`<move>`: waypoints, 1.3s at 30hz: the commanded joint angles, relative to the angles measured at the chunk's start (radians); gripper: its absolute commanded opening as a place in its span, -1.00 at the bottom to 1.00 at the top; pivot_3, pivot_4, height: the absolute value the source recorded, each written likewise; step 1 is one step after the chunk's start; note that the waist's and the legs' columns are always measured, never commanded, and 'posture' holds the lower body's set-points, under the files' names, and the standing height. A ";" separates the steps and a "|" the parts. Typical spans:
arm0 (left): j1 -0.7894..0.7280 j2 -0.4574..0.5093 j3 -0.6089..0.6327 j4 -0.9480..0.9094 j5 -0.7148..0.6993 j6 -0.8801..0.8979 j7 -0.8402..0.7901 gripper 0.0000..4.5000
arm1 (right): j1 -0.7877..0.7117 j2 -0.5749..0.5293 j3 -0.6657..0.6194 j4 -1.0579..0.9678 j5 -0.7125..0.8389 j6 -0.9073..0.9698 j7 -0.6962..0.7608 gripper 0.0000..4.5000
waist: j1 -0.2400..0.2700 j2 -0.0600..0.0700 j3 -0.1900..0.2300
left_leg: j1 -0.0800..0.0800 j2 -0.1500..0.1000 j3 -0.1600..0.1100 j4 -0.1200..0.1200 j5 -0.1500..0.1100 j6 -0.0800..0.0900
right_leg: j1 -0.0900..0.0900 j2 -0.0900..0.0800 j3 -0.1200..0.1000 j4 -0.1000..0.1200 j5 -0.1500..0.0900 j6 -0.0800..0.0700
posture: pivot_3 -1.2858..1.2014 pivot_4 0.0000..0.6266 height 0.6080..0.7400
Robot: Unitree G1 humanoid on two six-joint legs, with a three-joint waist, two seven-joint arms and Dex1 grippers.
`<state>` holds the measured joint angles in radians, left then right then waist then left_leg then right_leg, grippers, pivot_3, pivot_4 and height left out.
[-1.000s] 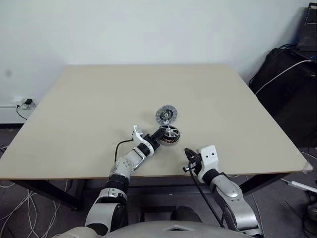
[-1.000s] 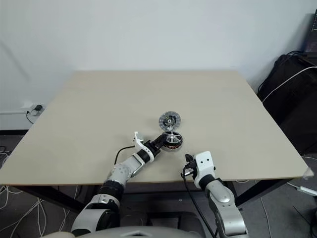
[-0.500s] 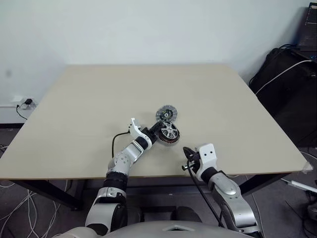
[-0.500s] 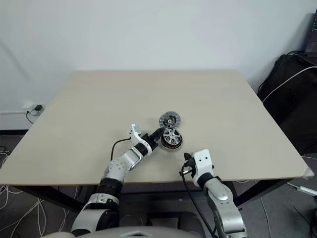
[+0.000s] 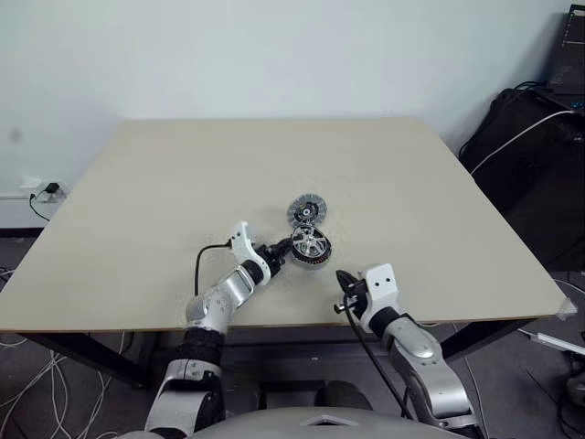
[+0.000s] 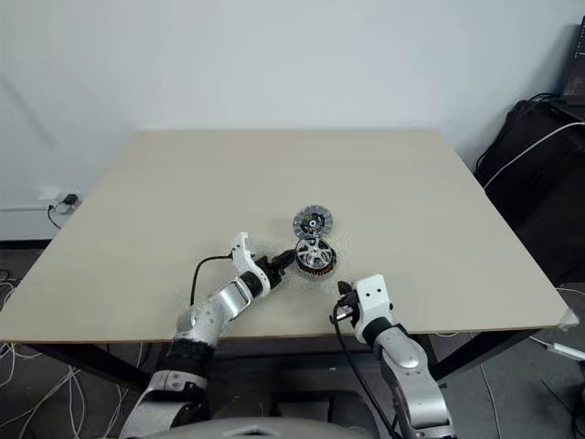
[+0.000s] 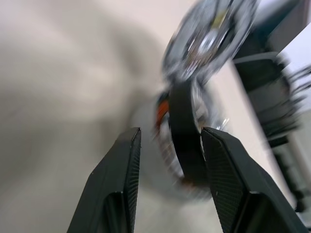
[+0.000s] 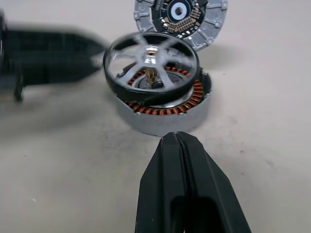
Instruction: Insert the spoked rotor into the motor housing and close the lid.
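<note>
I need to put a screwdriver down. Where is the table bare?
The table is bare left, right and beyond the parts. Crowded mid-front: spoked rotor tilted on motor housing, lid just behind.

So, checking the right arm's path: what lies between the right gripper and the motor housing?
Bare tabletop separates the right gripper from the motor housing, as the right wrist view shows.
</note>
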<state>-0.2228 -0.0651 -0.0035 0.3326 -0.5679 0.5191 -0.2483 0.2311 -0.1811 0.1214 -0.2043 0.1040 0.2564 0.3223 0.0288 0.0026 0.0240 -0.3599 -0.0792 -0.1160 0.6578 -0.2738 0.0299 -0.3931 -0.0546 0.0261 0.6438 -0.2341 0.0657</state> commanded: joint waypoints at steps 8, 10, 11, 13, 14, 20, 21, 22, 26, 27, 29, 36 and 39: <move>0.150 0.017 -0.100 -0.220 0.187 -0.216 -0.028 -0.08 | -0.081 0.031 0.004 -0.041 0.019 0.040 0.003 -1.00 | 0.002 0.002 -0.001 | 0.000 0.001 0.000 0.000 0.000 -0.001 | 0.000 -0.004 0.000 0.000 -0.003 0.001 | 0.03 -1.00 1.00; 0.175 0.020 -0.091 -0.244 0.191 -0.225 -0.032 -0.08 | -0.091 0.031 0.008 -0.034 0.017 0.043 0.007 -1.00 | 0.002 0.002 -0.001 | 0.000 0.001 0.000 0.000 0.000 0.000 | 0.000 -0.004 0.000 0.000 -0.002 0.001 | 0.03 -1.00 1.00; 0.185 0.023 -0.090 -0.250 0.201 -0.233 -0.029 -0.08 | -0.094 0.031 0.009 -0.032 0.016 0.044 0.009 -1.00 | 0.002 0.002 -0.001 | 0.000 0.001 0.000 0.000 0.000 0.000 | 0.000 -0.004 0.000 0.000 -0.002 0.002 | 0.03 -1.00 1.00; 0.198 0.031 -0.092 -0.256 0.229 -0.259 -0.026 -0.08 | -0.099 0.031 0.012 -0.030 0.017 0.048 0.012 -1.00 | 0.002 0.003 -0.001 | 0.000 0.001 0.000 0.000 0.000 0.000 | 0.000 -0.004 -0.001 0.000 -0.002 0.002 | 0.03 -1.00 1.00; 0.205 0.028 -0.086 -0.260 0.236 -0.279 -0.022 -0.08 | -0.102 0.033 0.013 -0.032 0.020 0.055 0.013 -1.00 | 0.002 0.003 -0.001 | 0.000 0.001 0.000 0.000 0.000 0.000 | 0.000 -0.004 -0.001 0.000 -0.002 0.002 | 0.03 -1.00 1.00; 0.220 0.024 -0.079 -0.235 0.304 -0.416 -0.012 -0.08 | -0.115 0.033 0.017 -0.032 0.018 0.074 0.019 -1.00 | 0.003 0.003 -0.001 | 0.000 0.000 0.000 0.000 0.000 0.000 | 0.000 -0.004 -0.001 0.000 -0.002 0.001 | 0.03 -1.00 1.00; 0.217 0.025 -0.079 -0.229 0.313 -0.430 -0.012 -0.08 | -0.116 0.033 0.017 -0.033 0.017 0.076 0.019 -1.00 | 0.003 0.003 -0.001 | 0.000 0.000 0.000 0.000 0.000 0.000 | 0.000 -0.004 -0.001 0.000 -0.002 0.001 | 0.03 -1.00 1.00; 0.214 0.026 -0.078 -0.224 0.317 -0.436 -0.013 -0.08 | -0.117 0.032 0.017 -0.034 0.017 0.079 0.019 -1.00 | 0.003 0.003 -0.001 | 0.000 0.000 0.000 0.000 0.000 0.000 | 0.000 -0.004 -0.001 0.000 -0.002 0.002 | 0.03 -1.00 1.00; 0.214 0.023 -0.071 -0.217 0.337 -0.465 -0.004 -0.08 | -0.119 0.037 0.013 -0.044 0.030 0.104 0.021 -1.00 | 0.003 0.003 -0.001 | 0.000 0.000 0.000 0.000 0.000 0.000 | 0.000 -0.002 -0.001 0.000 -0.002 0.002 | 0.03 -1.00 1.00; 0.216 0.021 -0.066 -0.217 0.335 -0.467 -0.003 -0.08 | -0.119 0.037 0.014 -0.046 0.029 0.106 0.021 -1.00 | 0.003 0.003 -0.001 | 0.000 0.000 0.000 0.000 0.000 0.000 | 0.000 -0.002 -0.001 0.000 -0.002 0.002 | 0.03 -1.00 1.00; 0.219 0.019 -0.057 -0.215 0.331 -0.471 -0.004 -0.08 | -0.120 0.038 0.018 -0.047 0.027 0.109 0.019 -1.00 | 0.002 0.003 -0.001 | 0.000 0.000 0.000 0.000 0.000 0.000 | 0.000 -0.002 -0.001 0.000 -0.002 0.002 | 0.03 -1.00 1.00; 0.215 0.017 -0.042 -0.200 0.330 -0.472 -0.011 -0.08 | -0.140 0.039 0.032 -0.044 0.025 0.129 0.016 -1.00 | 0.002 0.003 -0.001 | 0.000 0.000 0.000 0.000 0.000 0.000 | 0.000 -0.001 -0.001 0.000 -0.002 0.002 | 0.03 -1.00 1.00; 0.214 0.018 -0.037 -0.194 0.330 -0.472 -0.011 -0.08 | -0.148 0.037 0.037 -0.046 0.026 0.141 0.018 -1.00 | 0.002 0.003 -0.001 | 0.000 0.001 0.000 0.000 0.000 0.000 | 0.000 0.000 -0.001 0.000 -0.002 0.002 | 0.03 -1.00 1.00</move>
<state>0.0090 -0.0418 -0.0465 0.1431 -0.2377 0.0714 -0.2545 0.1006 -0.1479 0.1542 -0.2097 0.1220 0.3956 0.3418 0.0310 0.0053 0.0229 -0.3599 -0.0787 -0.1159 0.6577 -0.2737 0.0299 -0.3929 -0.0550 0.0246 0.6436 -0.2358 0.0681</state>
